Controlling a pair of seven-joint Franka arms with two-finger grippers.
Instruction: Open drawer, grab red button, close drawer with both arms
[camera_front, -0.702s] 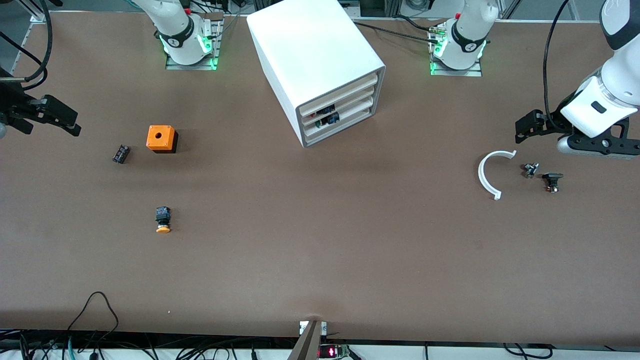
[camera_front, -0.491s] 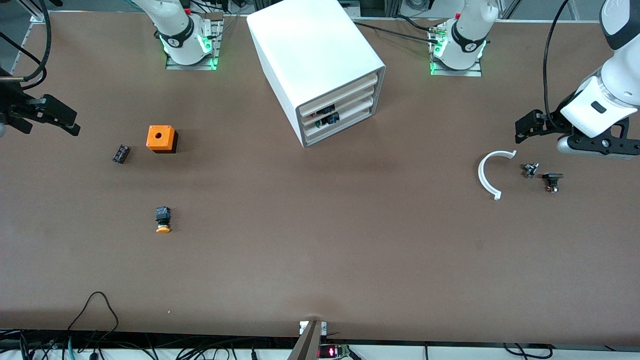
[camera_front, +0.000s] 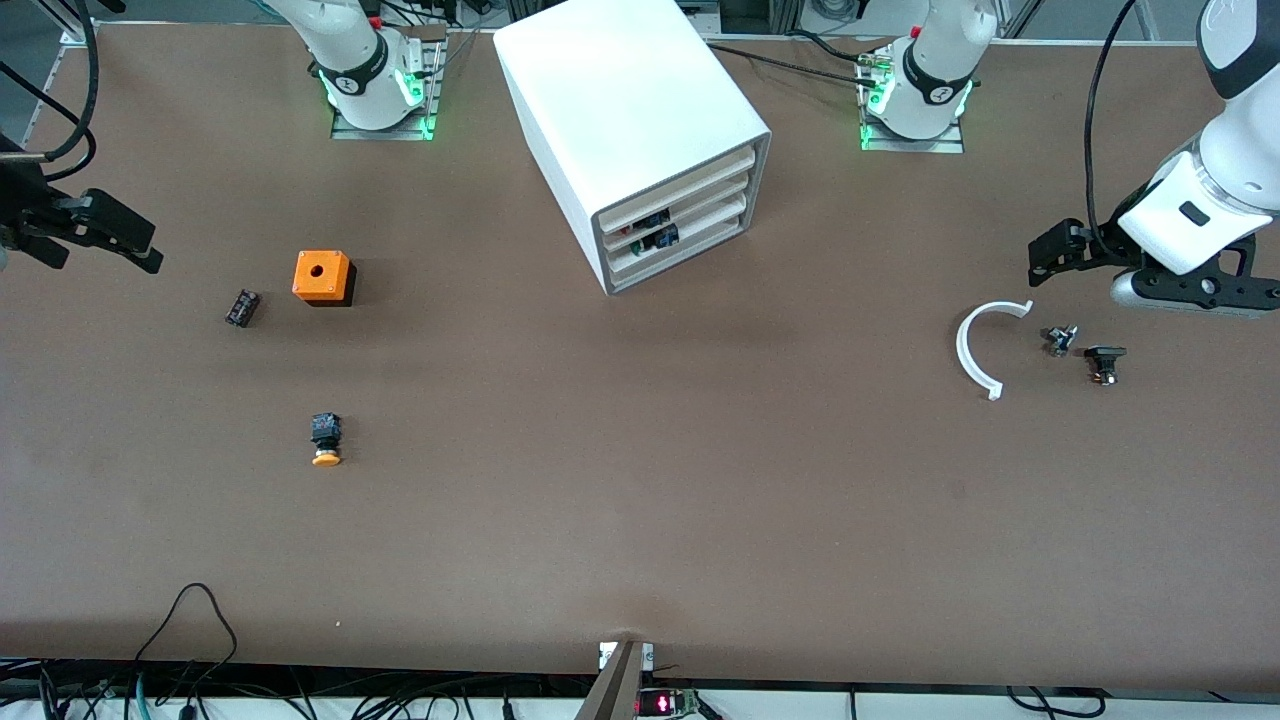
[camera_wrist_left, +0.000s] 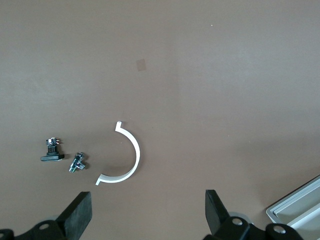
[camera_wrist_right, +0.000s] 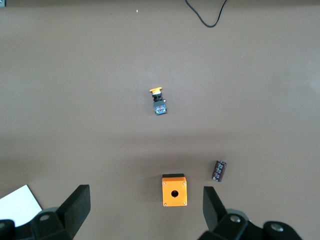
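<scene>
The white cabinet (camera_front: 630, 110) stands at the robots' edge of the table between the two bases. Its three cream drawer fronts are all pushed in; the drawer (camera_front: 712, 203) is the middle one. The red button is hidden; only small dark parts (camera_front: 652, 218) show through the front gaps. My left gripper (camera_front: 1048, 255) is open and empty above the table at the left arm's end, over the white arc; its wrist view shows the gripper (camera_wrist_left: 148, 217). My right gripper (camera_front: 110, 238) is open and empty at the right arm's end; in its wrist view the gripper (camera_wrist_right: 145, 210) is over the orange box.
An orange box (camera_front: 322, 277), a small dark cylinder (camera_front: 241, 307) and a yellow-capped button (camera_front: 326, 440) lie at the right arm's end. A white arc (camera_front: 978, 345), a small metal part (camera_front: 1060, 340) and a black part (camera_front: 1104, 362) lie at the left arm's end.
Both grippers have barely shifted in place. The drawers and the loose parts have not moved.
</scene>
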